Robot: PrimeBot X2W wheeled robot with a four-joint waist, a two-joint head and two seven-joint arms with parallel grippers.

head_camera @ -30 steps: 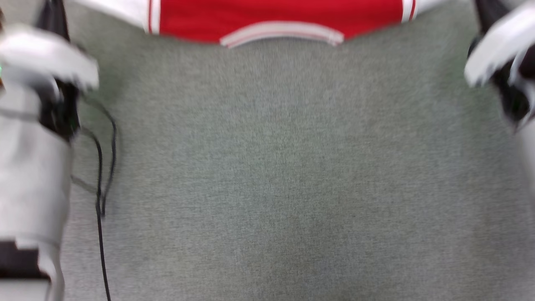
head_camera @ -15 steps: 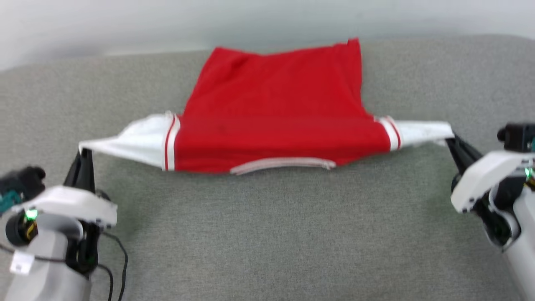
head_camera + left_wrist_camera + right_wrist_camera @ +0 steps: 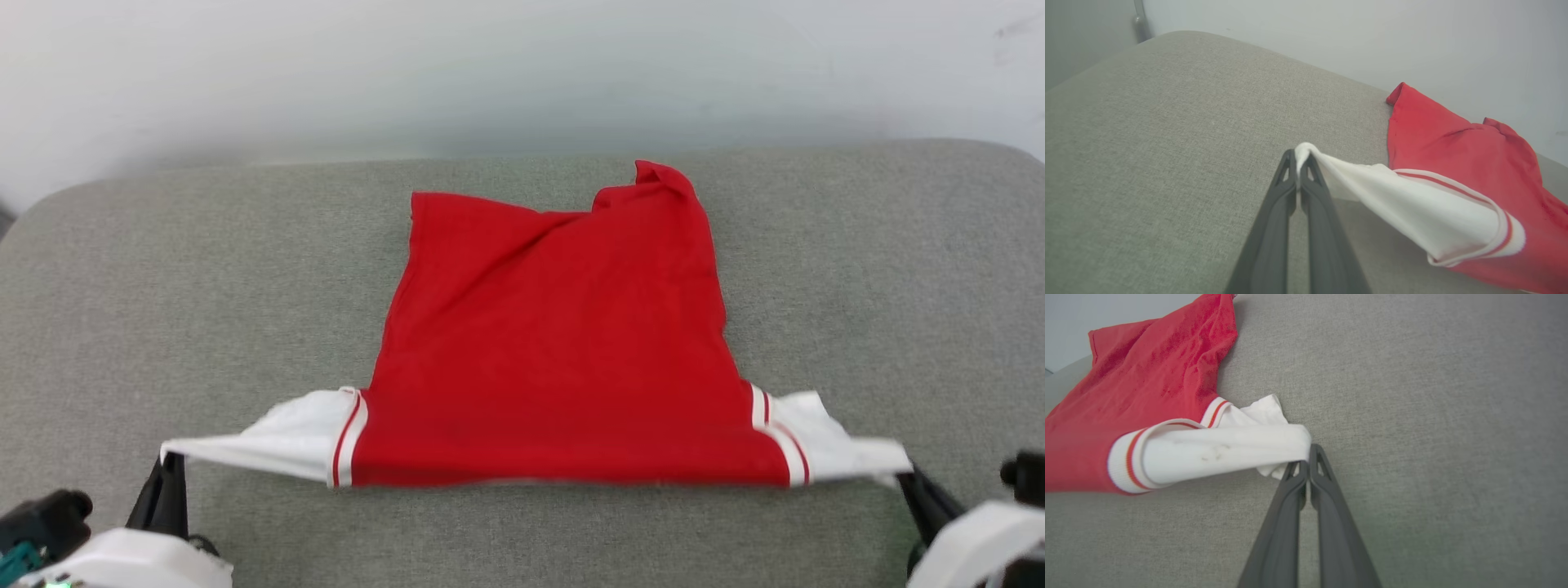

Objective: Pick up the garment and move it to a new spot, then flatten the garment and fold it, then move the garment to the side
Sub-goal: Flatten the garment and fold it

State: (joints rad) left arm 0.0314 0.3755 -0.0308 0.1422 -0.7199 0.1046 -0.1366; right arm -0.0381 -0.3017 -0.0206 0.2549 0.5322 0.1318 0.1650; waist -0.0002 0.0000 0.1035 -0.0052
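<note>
Left pincer (image 3: pixel 1299 158), dark fingers pressed together, clamps the tip of one white sleeve (image 3: pixel 1396 196) of the red jersey T-shirt with striped trim (image 3: pixel 555 351); the right pincer (image 3: pixel 1306 457) likewise grips the other white sleeve (image 3: pixel 1220 451). Taut between them, the shirt lies plain side up on the grey fabric-covered surface (image 3: pixel 204 269), its far hem rumpled near the pale wall (image 3: pixel 490 73).

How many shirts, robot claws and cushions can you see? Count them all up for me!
Shirts: 1, the red shirt with white sleeves
Claws: 2, the left claw and the right claw, each pinching a sleeve
Cushions: 0, the shirt is on a grey fabric-covered table top
Total: 3
</note>
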